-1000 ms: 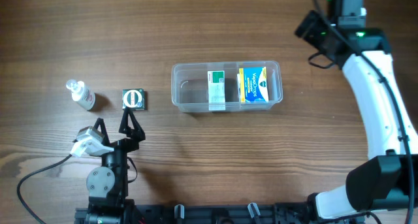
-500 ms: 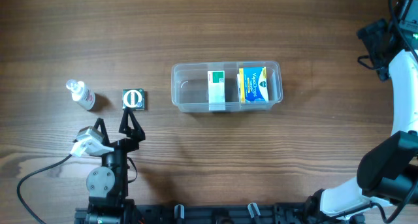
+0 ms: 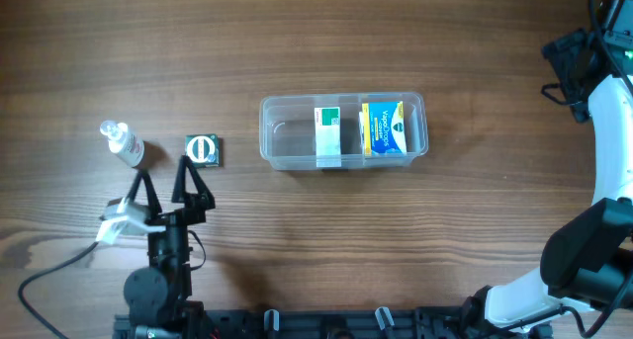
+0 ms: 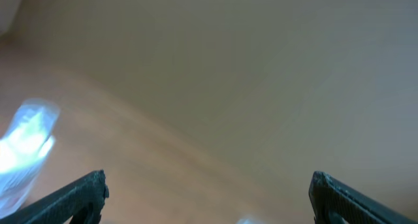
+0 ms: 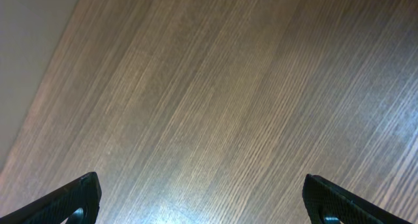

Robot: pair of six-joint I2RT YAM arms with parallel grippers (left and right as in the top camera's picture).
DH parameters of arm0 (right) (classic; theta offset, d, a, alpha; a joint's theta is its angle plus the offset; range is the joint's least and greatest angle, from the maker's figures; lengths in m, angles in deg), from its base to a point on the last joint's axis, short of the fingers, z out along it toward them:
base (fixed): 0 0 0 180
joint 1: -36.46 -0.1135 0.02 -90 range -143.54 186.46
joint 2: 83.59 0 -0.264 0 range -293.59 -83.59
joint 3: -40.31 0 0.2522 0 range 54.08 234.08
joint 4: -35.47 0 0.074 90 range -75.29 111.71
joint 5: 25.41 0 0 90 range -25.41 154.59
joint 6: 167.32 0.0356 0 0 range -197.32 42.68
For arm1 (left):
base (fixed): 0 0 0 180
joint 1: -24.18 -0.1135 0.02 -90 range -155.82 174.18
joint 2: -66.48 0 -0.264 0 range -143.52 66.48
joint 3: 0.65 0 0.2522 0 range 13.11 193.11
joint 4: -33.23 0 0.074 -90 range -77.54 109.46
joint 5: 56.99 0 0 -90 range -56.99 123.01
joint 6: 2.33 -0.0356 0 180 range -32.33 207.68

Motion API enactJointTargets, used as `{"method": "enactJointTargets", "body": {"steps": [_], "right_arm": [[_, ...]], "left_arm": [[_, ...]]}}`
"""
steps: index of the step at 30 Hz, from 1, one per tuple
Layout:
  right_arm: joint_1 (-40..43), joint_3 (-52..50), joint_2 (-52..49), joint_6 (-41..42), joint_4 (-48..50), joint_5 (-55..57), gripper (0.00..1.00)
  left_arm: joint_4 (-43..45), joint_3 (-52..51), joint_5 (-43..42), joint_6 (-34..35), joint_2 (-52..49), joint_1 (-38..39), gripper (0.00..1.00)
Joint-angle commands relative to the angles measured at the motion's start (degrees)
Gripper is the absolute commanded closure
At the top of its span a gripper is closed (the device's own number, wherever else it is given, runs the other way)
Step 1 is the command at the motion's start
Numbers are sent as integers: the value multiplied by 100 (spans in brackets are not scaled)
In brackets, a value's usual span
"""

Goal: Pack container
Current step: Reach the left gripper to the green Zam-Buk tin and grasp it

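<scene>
Overhead | left arm (image 3: 163, 242) near bottle (image 3: 124, 143), left jaws spread | right arm (image 3: 608, 141) far-right, right jaws spread

Wooden table (image 3: 396, 240), small white bottle (image 3: 123, 143) lying near a dark square box (image 3: 203, 149), white-faced

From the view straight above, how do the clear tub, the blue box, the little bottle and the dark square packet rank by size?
1. Clear tub
2. Blue box inside it
3. Little bottle and dark square packet: too alike to rank
</scene>
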State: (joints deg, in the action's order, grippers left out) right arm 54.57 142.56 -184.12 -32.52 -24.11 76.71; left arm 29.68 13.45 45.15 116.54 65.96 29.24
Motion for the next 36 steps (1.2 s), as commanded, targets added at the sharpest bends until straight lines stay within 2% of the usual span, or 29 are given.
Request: {"method": "enactJointTargets", "body": {"steps": [1,4,7,9,12,16,20,24,27,32,36], "right_arm": [[-9,-22,-52,59,15,140,0],[-9,-22,-52,59,15,140,0],[-9,-22,-52,59,15,140,0],[-9,-22,-52,59,15,140,0],[-9,-22,-52,59,15,140,0],[-9,-22,-52,59,15,140,0],[-9,-22,-52,59,15,140,0],[-9,-22,-52,59,15,140,0],[-9,-22,-52,57,15,140,0],[-9,-22,-52,59,15,140,0],[-9,-22,-52,59,15,140,0]], "left_arm": [[280,179,-415,-409,28,-46,0],[-616,949,-678,-920,-243,-46,0],[-1967,2288,-673,-1657,-1145,-46,0],[-2824,3320,-391,-1969,-2142,-46,0],[-4109,4734,229,-1969,-3705,-46,0],[-5425,6328,192,-1967,-5770,-42,0],[-5593,6695,-402,-2116,-6813,-129,0],[-6122,6773,-1134,-1777,-7573,-684,0],[-6321,6773,-1147,-1818,-8050,-872,0],[-6164,6771,-1150,-1816,-8524,-872,0],[-6054,6771,-1176,-2120,-8944,-872,0]]}}
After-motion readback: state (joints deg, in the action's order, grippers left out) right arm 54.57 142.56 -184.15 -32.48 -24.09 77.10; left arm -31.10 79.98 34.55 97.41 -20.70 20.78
